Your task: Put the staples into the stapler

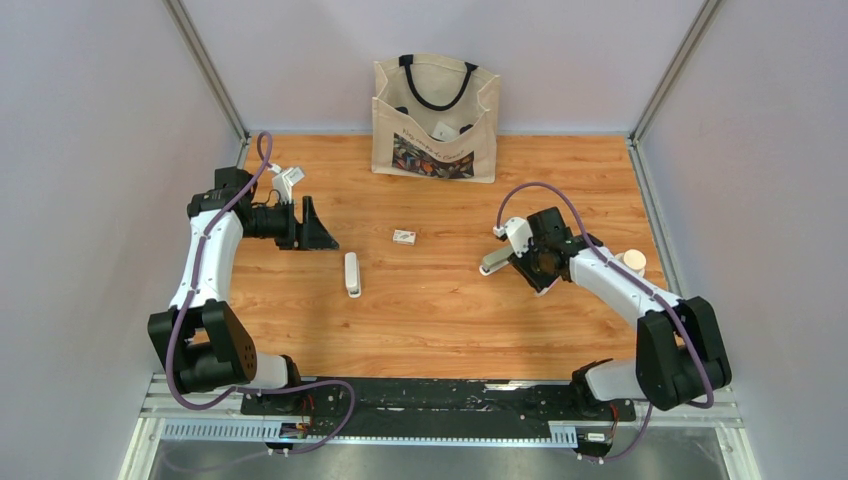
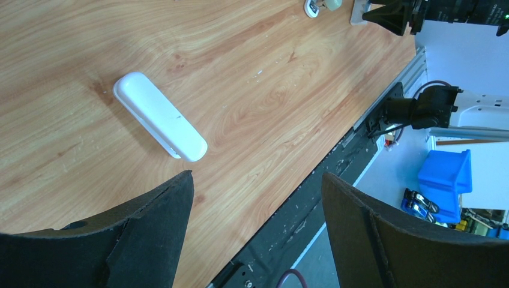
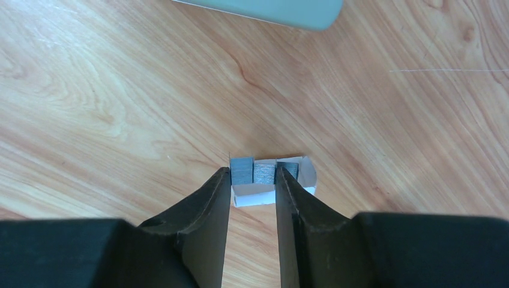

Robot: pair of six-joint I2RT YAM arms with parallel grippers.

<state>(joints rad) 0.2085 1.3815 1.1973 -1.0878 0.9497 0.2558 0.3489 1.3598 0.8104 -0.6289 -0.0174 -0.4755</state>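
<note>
left gripper (image 2: 257, 177): wide open, nothing in it, hanging over the table (image 1: 450, 330) near the white stapler (image 2: 159, 116)
right gripper (image 3: 253, 173): tips pointing down with only a narrow gap, right at a little white box (image 3: 307, 175)
staples (image 3: 264, 171): grey strips packed in that box, some sitting between the fingertips; honestly can't tell if they're pinched or just straddled
grey-green stapler (image 3: 270, 9): flat on the wood just past the box, not touching it
white stapler: lying flat mid-table, well apart from the right arm
other stuff: second small box (image 1: 404, 237) mid-table, tote bag (image 1: 435, 120) by the back wall
</note>
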